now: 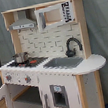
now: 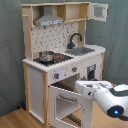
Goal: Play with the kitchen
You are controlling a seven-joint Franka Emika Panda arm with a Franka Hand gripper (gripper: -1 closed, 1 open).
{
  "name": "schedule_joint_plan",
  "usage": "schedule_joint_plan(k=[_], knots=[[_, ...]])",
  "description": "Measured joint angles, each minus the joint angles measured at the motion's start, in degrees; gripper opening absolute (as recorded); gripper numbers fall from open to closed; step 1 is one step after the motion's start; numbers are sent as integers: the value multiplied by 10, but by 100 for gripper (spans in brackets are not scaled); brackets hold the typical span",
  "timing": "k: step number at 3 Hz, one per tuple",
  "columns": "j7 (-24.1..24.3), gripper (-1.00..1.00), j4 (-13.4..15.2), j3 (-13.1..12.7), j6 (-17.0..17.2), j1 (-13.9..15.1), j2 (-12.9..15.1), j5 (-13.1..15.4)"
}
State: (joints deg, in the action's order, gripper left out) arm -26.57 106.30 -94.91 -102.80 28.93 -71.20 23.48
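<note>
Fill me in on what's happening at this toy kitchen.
A robot arm is reaching in toward the front of the kitchen, by the oven door, which hangs open in the second exterior view. A small pot sits on the stovetop, and the sink holds nothing visible. The hand itself is clearly shown in that view.

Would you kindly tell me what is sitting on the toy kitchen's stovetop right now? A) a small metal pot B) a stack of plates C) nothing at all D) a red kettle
A: a small metal pot stands on the stovetop of the kitchen, left of the sink in both exterior views.
</note>
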Motion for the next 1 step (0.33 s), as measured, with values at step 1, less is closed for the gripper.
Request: schedule_joint_plan(k=[1], knots=[[-14, 100, 0, -5, -49, 0, -12, 34]])
